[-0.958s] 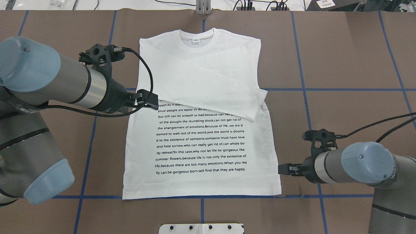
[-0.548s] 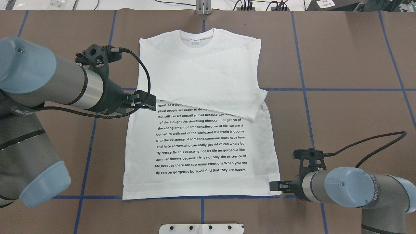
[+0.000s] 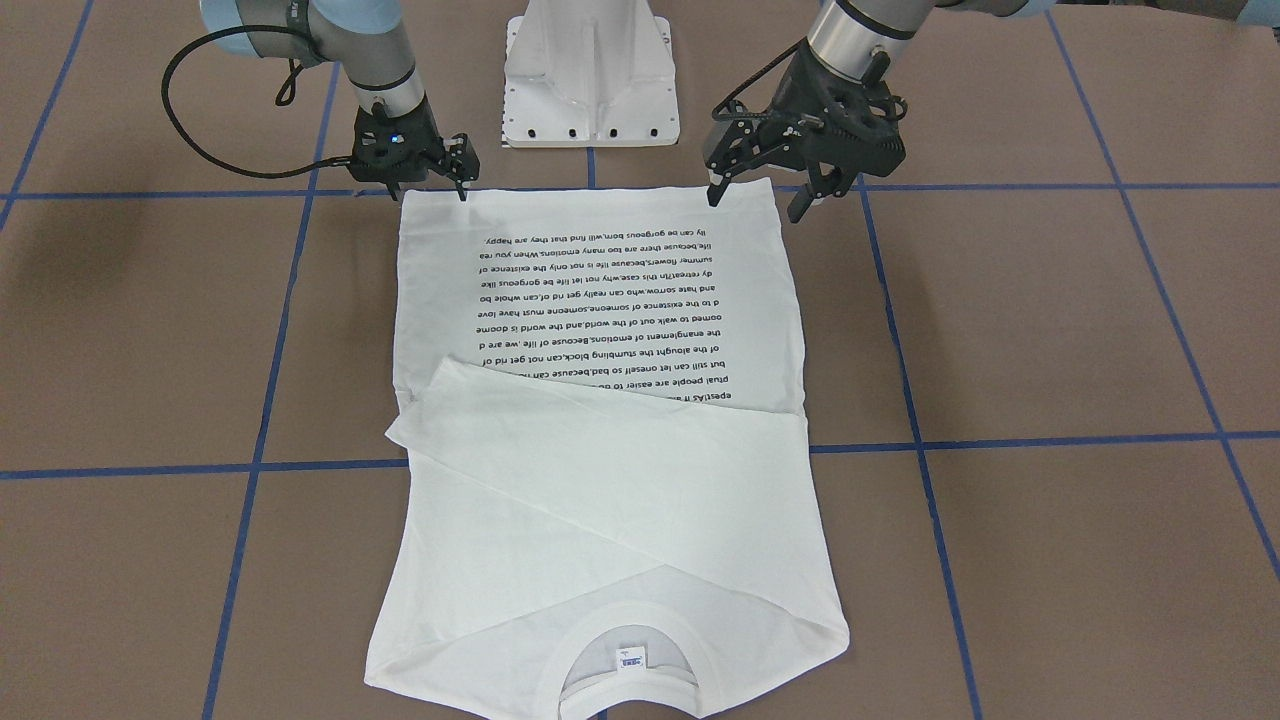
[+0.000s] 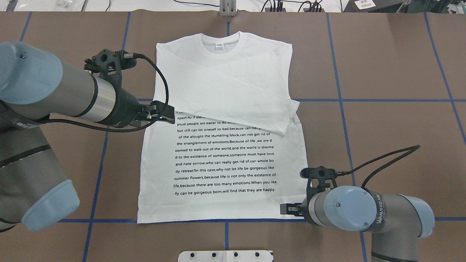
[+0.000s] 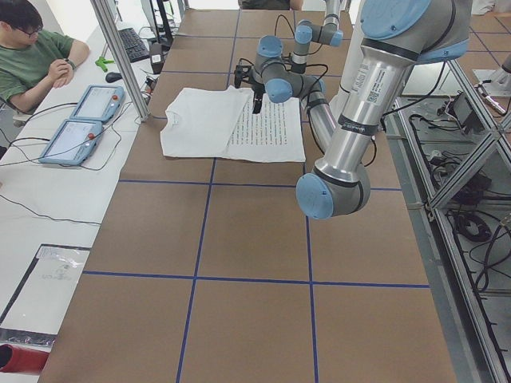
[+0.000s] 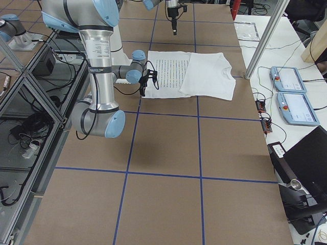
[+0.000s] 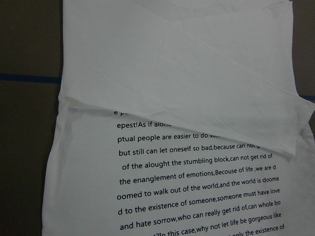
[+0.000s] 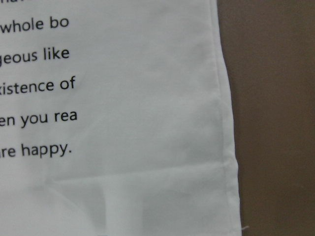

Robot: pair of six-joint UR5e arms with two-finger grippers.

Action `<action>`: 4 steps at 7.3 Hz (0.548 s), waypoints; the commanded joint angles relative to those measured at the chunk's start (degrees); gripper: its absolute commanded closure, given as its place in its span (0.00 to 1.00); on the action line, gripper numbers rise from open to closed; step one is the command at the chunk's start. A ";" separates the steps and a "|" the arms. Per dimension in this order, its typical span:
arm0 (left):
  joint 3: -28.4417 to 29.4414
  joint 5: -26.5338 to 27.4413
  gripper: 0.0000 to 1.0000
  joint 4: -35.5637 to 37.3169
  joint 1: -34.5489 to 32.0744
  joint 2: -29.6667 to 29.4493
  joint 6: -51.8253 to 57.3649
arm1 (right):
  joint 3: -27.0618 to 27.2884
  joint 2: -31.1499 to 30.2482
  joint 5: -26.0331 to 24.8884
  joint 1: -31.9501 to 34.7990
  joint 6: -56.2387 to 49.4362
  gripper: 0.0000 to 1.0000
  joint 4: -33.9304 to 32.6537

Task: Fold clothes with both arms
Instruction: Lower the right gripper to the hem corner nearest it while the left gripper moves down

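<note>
The white long-sleeved T-shirt (image 4: 225,160) lies flat, printed text up, collar (image 4: 220,43) at the far side. Both sleeves are folded across the chest, one cuff (image 4: 287,120) at the right edge. My left gripper (image 4: 171,114) is open and hovers high over the shirt's left edge at mid-length; in the front view (image 3: 757,203) its fingers stand apart. My right gripper (image 4: 285,209) is open and low over the hem's right corner, also seen in the front view (image 3: 425,185). The right wrist view shows that corner (image 8: 216,196) close up.
The white pedestal base (image 3: 590,80) stands just behind the hem. Blue tape lines (image 4: 338,100) cross the brown table. An operator (image 5: 32,56) sits beyond the far edge with two control pendants (image 5: 80,120) and a metal post (image 5: 120,56).
My right gripper has moved toward the robot and leftward, from beside the shirt's right edge onto the hem's right corner. My left arm drew back slightly, then stayed.
</note>
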 commanded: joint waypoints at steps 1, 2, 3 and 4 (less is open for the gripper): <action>-0.04 0.00 0.01 0.06 0.00 -0.02 0.01 | -0.39 -1.36 0.14 0.18 -0.31 0.01 0.05; -0.04 0.00 0.01 0.06 0.00 -0.02 0.01 | -0.31 -1.72 0.41 0.18 -0.40 0.02 0.05; -0.13 0.00 0.01 -0.03 0.00 -0.02 0.01 | -0.40 -1.63 0.32 0.09 -0.40 0.09 0.05; -0.22 0.00 0.01 0.06 -0.09 -0.02 0.01 | -0.40 -1.72 0.41 0.09 -0.31 0.25 0.05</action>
